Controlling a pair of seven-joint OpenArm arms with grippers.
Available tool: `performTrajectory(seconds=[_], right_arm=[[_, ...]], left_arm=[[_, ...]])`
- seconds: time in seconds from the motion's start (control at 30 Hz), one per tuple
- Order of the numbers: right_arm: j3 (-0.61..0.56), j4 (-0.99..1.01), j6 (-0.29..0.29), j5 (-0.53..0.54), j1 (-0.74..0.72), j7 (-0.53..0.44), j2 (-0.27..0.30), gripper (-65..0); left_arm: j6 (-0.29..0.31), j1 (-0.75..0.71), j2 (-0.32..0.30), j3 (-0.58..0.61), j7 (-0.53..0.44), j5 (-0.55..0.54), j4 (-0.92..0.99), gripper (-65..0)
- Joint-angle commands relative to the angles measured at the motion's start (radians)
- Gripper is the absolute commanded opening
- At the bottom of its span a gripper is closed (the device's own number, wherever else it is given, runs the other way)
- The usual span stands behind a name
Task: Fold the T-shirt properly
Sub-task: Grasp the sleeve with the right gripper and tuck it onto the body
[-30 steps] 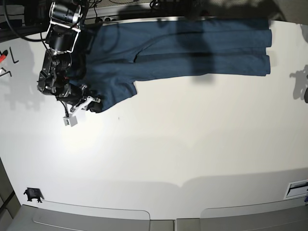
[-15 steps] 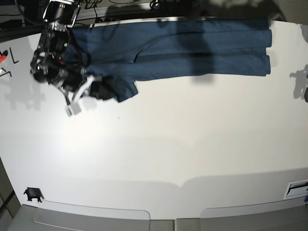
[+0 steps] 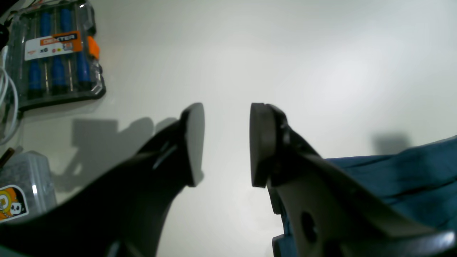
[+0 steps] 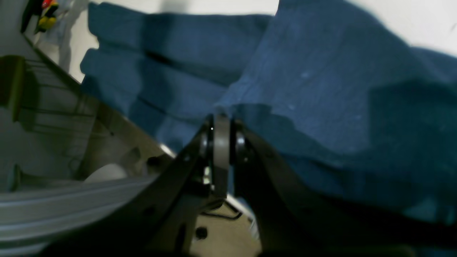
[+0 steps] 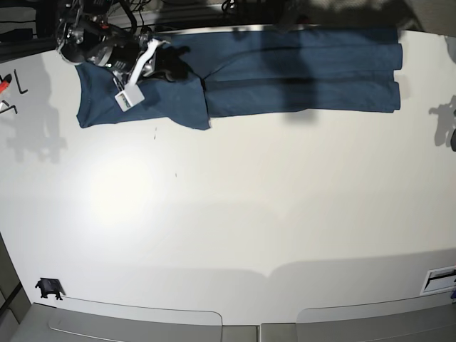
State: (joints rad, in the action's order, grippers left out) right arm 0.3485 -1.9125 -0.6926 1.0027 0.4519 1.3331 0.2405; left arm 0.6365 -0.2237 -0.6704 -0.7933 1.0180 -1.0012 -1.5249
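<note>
The T-shirt [image 5: 299, 71] lies along the far edge of the white worktop [image 5: 249, 214], spread as a long folded band that reaches nearly to that view's right side. At its other end a flap of the cloth is lifted off the worktop, with its lower edge running from the far left corner to a point just below the band's fold line.

We see the right pincer [image 5: 167, 64] over that end of the shirt, in the upper left of the base view. In the right wrist view its jaws are pressed together with a fold of the blue cloth [image 4: 321, 89] pinched between them, so we read it as gripping the T-shirt. The cloth rises from the worktop to the jaws.

In the left wrist view the left pincer [image 3: 226, 142] stands open, with bare worktop between its two pads and nothing held. An edge of the T-shirt lies just beside its right-hand finger [image 3: 262, 142]. Farther off on the worktop we see a clear case of blue-handled screwdrivers [image 3: 53, 57] and a small plastic box with a sticker [image 3: 21, 192].
</note>
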Motion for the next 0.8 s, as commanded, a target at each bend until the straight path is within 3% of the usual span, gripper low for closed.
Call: performTrajectory(seconds=[0.0, 0.37, 0.47, 0.5, 0.77], right_arm=[[0.005, -0.019, -0.006, 0.030, 0.004, -0.014, 0.008, -65.0], [0.005, -0.019, -0.006, 0.029, 0.017, 0.044, 0.008, -65.0], [0.005, -0.019, -0.006, 0.030, 0.017, 0.034, 0.008, -42.2], [0.005, -0.019, -0.006, 0.030, 0.017, 0.028, 0.008, -38.5], [0.050, -0.098, -0.006, 0.030, 0.016, -0.002, 0.008, -38.2]], left_arm=[[0.005, 0.008, -0.028, -0.011, -0.024, -0.021, -0.013, -45.4], [0.005, 0.008, -0.028, -0.011, -0.025, -0.021, -0.013, -45.4], [0.005, 0.008, -0.028, -0.011, -0.025, -0.021, -0.013, -45.3], [0.005, 0.008, -0.028, -0.011, -0.024, -0.021, -0.013, -45.3], [0.004, 0.002, -0.027, -0.011, 0.000, -0.022, -0.013, -45.3]])
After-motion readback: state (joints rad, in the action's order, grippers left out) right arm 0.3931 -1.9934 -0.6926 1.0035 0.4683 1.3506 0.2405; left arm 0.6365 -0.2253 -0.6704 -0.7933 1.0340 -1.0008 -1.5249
